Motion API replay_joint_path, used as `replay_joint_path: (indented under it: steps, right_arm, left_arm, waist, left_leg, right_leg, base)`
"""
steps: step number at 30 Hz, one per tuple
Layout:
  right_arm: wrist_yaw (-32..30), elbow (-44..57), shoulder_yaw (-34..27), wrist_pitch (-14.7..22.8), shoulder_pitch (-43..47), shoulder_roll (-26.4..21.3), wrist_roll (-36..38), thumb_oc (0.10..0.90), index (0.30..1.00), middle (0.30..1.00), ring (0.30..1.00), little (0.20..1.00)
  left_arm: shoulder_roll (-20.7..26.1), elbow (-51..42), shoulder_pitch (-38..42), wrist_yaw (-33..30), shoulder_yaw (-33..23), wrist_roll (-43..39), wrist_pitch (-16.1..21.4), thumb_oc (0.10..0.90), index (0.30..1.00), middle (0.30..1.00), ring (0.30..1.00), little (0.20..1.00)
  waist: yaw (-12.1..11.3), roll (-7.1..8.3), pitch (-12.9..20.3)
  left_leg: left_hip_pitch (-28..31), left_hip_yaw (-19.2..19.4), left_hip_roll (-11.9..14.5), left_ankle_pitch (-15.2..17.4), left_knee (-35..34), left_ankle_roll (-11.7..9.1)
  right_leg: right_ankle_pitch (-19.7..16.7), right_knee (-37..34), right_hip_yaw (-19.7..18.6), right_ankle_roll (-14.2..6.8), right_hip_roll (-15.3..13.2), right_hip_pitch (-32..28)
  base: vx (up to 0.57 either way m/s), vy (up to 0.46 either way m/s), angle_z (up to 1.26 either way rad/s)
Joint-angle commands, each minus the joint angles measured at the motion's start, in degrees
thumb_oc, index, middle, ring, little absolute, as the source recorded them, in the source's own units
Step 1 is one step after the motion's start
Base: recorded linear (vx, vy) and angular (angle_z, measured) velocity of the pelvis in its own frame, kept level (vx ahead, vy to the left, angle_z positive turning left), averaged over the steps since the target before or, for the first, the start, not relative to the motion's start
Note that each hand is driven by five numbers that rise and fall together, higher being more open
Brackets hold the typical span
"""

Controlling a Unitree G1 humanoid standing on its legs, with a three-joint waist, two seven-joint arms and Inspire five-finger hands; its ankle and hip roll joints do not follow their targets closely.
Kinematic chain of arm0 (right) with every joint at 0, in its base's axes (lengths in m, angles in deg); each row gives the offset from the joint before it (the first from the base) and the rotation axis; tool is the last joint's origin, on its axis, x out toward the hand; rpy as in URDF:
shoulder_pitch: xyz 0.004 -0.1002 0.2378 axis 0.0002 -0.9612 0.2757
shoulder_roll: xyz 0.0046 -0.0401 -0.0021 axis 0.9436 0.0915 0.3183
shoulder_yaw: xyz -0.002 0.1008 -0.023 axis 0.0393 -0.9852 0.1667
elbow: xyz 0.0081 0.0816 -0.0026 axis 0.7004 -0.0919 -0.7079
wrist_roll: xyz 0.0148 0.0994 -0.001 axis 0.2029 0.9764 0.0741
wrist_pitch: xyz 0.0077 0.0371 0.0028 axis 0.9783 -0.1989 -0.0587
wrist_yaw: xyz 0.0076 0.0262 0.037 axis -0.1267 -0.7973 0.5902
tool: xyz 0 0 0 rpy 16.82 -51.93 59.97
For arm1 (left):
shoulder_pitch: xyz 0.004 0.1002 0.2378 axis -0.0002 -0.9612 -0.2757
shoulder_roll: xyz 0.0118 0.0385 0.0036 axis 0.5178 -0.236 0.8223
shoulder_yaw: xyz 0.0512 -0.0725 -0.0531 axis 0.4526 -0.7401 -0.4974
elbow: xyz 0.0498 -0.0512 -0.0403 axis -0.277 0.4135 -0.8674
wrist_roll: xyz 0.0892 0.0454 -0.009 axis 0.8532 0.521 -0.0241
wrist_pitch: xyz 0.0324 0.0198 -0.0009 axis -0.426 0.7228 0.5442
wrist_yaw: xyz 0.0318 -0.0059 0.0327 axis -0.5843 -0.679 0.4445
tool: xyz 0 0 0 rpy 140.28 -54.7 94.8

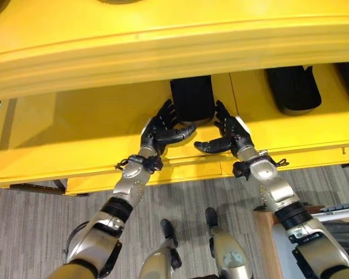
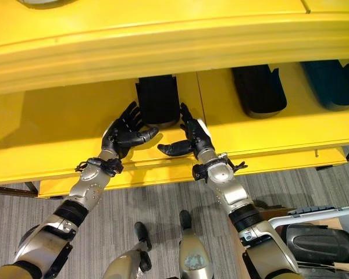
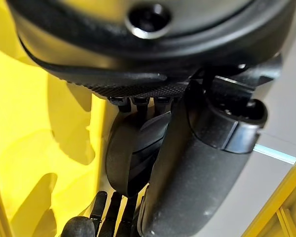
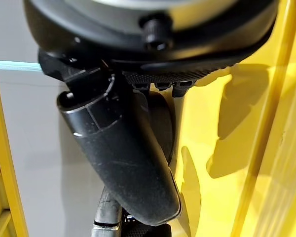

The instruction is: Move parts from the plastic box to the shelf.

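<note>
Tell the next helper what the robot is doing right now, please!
Left robot hand and right robot hand: both open, fingers straight, flanking the near end of a black part lying on the yellow shelf.
Done: that part is on the shelf, with another black part and a dark blue one further right.
Left: pull the hands back and fetch more from the plastic box, lower right.

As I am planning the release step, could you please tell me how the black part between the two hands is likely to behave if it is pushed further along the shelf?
The black part looks rigid and moulded, so it should slide rather than flex. Its ribbed face may give the left robot hand and right robot hand decent grip. Lying flat on the smooth yellow shelf, it seems unlikely to roll or tip.
</note>
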State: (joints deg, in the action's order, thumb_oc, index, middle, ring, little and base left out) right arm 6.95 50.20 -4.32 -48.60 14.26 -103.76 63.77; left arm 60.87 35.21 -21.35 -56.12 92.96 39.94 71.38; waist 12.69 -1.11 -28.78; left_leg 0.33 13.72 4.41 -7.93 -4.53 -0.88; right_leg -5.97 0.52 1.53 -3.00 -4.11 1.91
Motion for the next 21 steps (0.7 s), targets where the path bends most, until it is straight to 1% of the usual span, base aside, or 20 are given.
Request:
replay_joint_path:
  steps: [1, 7, 11, 14, 21]
  right_arm:
    - [3.4, 10.4, 5.0, 5.3, 1.6, 5.2, -1.3, 0.900, 1.000, 1.000, 1.000, 1.000]
    - [3.5, 10.2, 4.4, 5.3, 1.1, 4.8, -2.8, 0.900, 1.000, 1.000, 1.000, 1.000]
    - [3.5, 10.3, 4.1, 5.2, 0.9, 4.5, -3.4, 0.900, 1.000, 1.000, 1.000, 1.000]
    - [3.1, 10.6, 3.9, 5.0, 0.9, 3.9, -4.3, 0.900, 1.000, 1.000, 1.000, 1.000]
    - [2.9, 10.7, 4.0, 6.7, 1.2, 4.1, -4.1, 0.900, 1.000, 1.000, 1.000, 1.000]
  left_arm:
    - [-12.1, -7.2, 4.3, 5.9, 8.5, 1.5, 0.5, 0.900, 1.000, 1.000, 1.000, 1.000]
    - [-12.9, -7.6, 3.2, 5.2, 8.8, 2.5, 0.5, 0.900, 1.000, 1.000, 1.000, 1.000]
    - [-12.9, -7.9, 2.2, 5.2, 8.6, 1.6, 0.4, 0.900, 1.000, 1.000, 1.000, 1.000]
    - [-13.3, -9.0, 0.9, 3.8, 8.6, 1.5, 0.7, 0.900, 1.000, 1.000, 1.000, 1.000]
    - [-13.2, -9.3, -0.5, 2.6, 8.5, 2.8, 1.8, 0.900, 1.000, 1.000, 1.000, 1.000]
  waist:
    - [2.5, -0.24, 5.1]
    - [2.5, -0.13, 5.4]
    - [2.4, -0.06, 5.6]
    - [2.0, -0.06, 5.7]
    - [1.3, 0.06, 5.9]
  left_leg:
    - [2.0, 2.3, 2.0, 8.5, 5.0, -1.7]
    - [2.3, 2.5, 2.1, 8.6, 4.9, -1.7]
    - [2.6, 2.5, 2.2, 8.6, 4.9, -1.7]
    - [2.8, 2.1, 2.3, 8.8, 5.1, -1.7]
    - [2.8, 1.6, 2.3, 8.8, 5.2, -1.6]
  right_leg:
    - [8.0, 6.2, -4.6, 0.1, 1.4, 2.0]
    - [7.9, 5.8, -4.6, 0.0, 1.4, 1.6]
    - [7.9, 5.8, -4.5, 0.0, 1.4, 1.2]
    - [8.2, 6.0, -4.3, 0.0, 1.4, 0.8]
    - [8.2, 5.8, -3.8, 0.1, 1.4, 0.6]
  base:
    - [0.00, 0.000, 0.00]
    - [0.00, 0.000, 0.00]
    - [0.00, -0.004, -0.01]
    - [0.01, -0.007, 0.00]
    - [0.00, 0.000, 0.00]
